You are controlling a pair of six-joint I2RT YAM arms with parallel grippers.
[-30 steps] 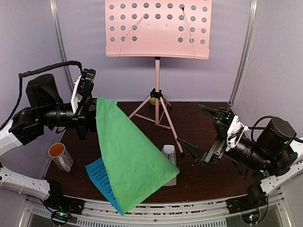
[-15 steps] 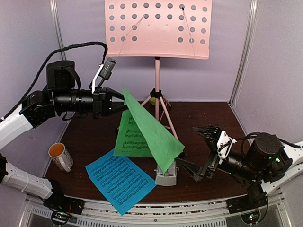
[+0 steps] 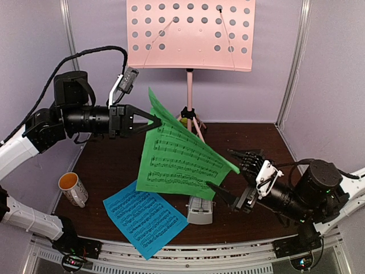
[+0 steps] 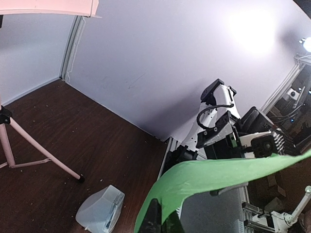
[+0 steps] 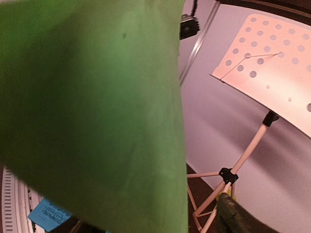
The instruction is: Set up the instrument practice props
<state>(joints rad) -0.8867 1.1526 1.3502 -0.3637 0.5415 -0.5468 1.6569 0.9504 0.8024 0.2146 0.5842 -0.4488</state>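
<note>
- The left fingers (image 3: 142,112) pinch the green sheet (image 3: 182,160) at its top edge, mid-frame, holding it clear of the surface (image 3: 114,165).
- The right fingers (image 3: 221,194) are spread around its right corner, probably to steady it.

Soft, even light fills the overhead view, and shadows on the dark table (image 3: 111,165) are faint. Close in front of the right gripper (image 3: 223,171), the green music sheet (image 5: 87,121) is a blur. Beyond the left gripper (image 4: 163,221), glare whitens the wall (image 4: 252,29).

Left pincer (image 3: 158,119) raised, clamped; right pincer (image 3: 222,169) also raised, spread wide.
</note>
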